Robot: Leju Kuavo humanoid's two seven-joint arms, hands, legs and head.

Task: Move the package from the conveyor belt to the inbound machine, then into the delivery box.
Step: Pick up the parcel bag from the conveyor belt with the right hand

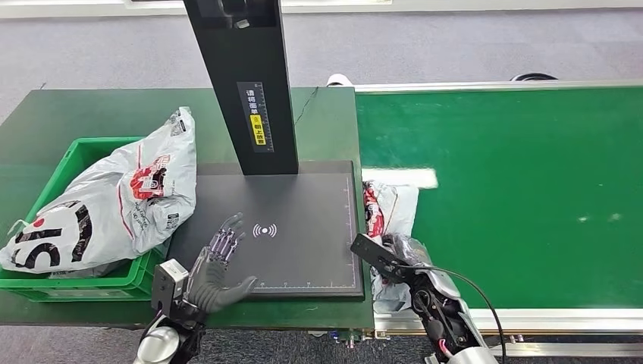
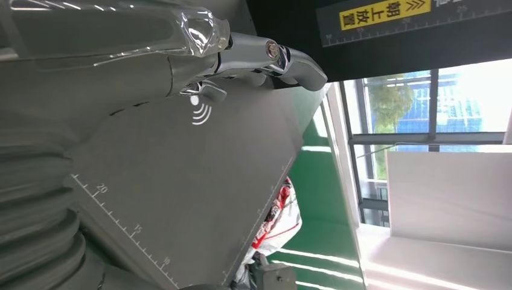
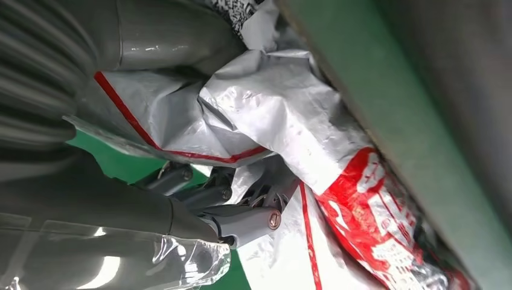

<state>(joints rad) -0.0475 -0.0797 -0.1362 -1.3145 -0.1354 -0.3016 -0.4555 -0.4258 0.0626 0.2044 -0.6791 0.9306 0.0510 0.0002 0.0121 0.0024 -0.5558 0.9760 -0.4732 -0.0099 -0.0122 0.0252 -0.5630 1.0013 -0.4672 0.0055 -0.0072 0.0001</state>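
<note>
The right hand (image 3: pixel 199 205) has its dark fingers (image 3: pixel 244 220) curled into a crinkly white plastic package (image 1: pixel 387 220) with red print, and it grips the bag. In the right wrist view the shiny plastic folds over the thumb and hides part of the hand. The package lies at the left end of the green conveyor belt (image 1: pixel 515 189), just beside the inbound machine (image 1: pixel 296 235). The right arm covers its near end in the head view, so its full shape is hard to see.

The left hand (image 1: pixel 216 265) holds nothing. Its fingers are spread apart over the near left part of the machine's flat plate. I cannot tell if they touch it. The plate is dark grey, smooth and square, with thin ruler marks along its edges and a small white wave sign (image 1: pixel 265 230) in the middle. A tall black post (image 1: pixel 246 83) stands at the back of the plate, with a yellow label (image 1: pixel 257 129) on it. Its top is cut off.

To the left sits a green plastic delivery box (image 1: pixel 76 282) on the dark green desk (image 1: pixel 91 114). A big wrinkled white bag (image 1: pixel 114 205) with red and black print lies in the box and sticks out over its rim. It hides most of the inside.
</note>
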